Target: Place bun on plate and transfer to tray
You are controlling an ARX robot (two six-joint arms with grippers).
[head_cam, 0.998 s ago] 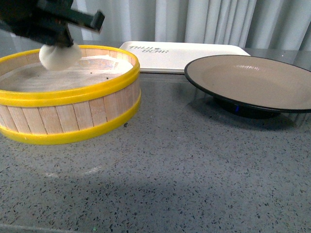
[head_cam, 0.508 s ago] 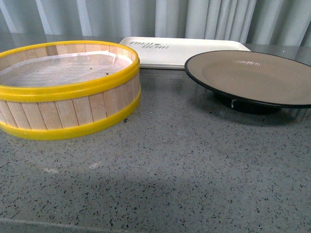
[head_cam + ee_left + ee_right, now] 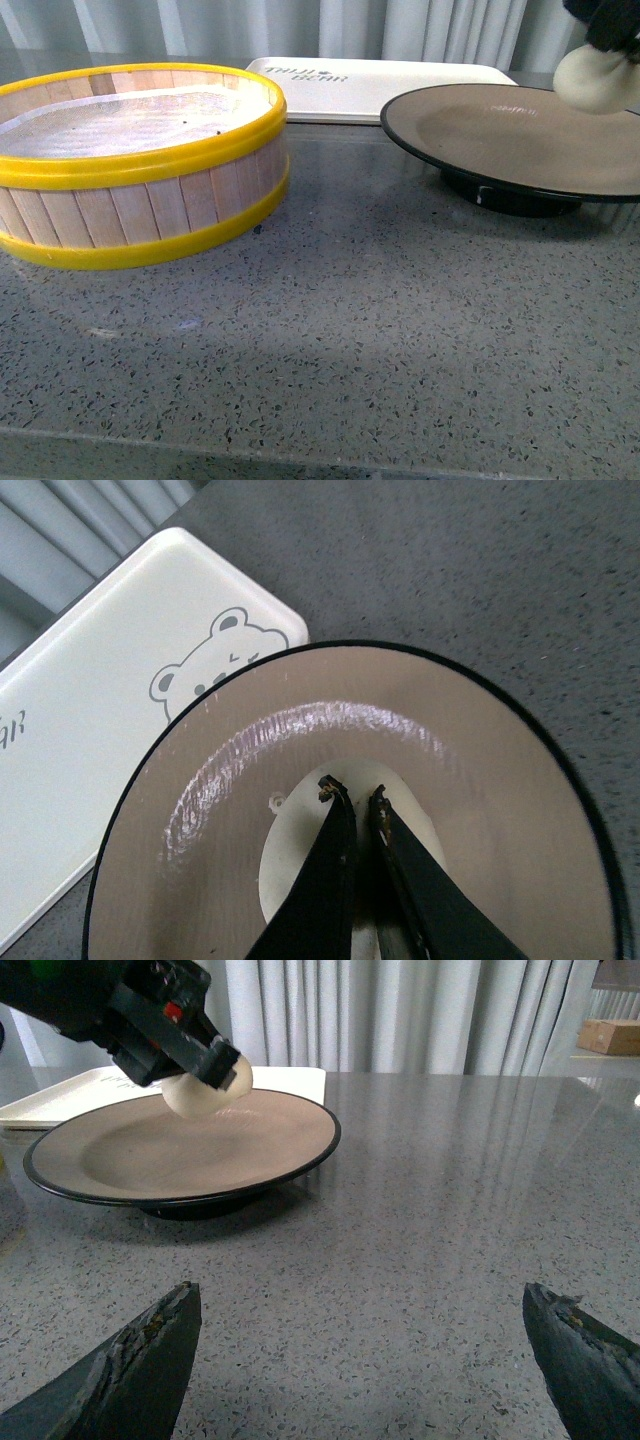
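Right wrist view: the left end effector (image 3: 353, 790), clamped on the bun (image 3: 205, 1095), hangs over the plate (image 3: 180, 1155), which lies straight below, seemingly untouched. The right end effector (image 3: 358, 1295) gapes, farther off.

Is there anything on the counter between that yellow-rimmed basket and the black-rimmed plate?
No. In the front view, only bare speckled counter lies between the basket and the plate; the tray sits behind that gap.
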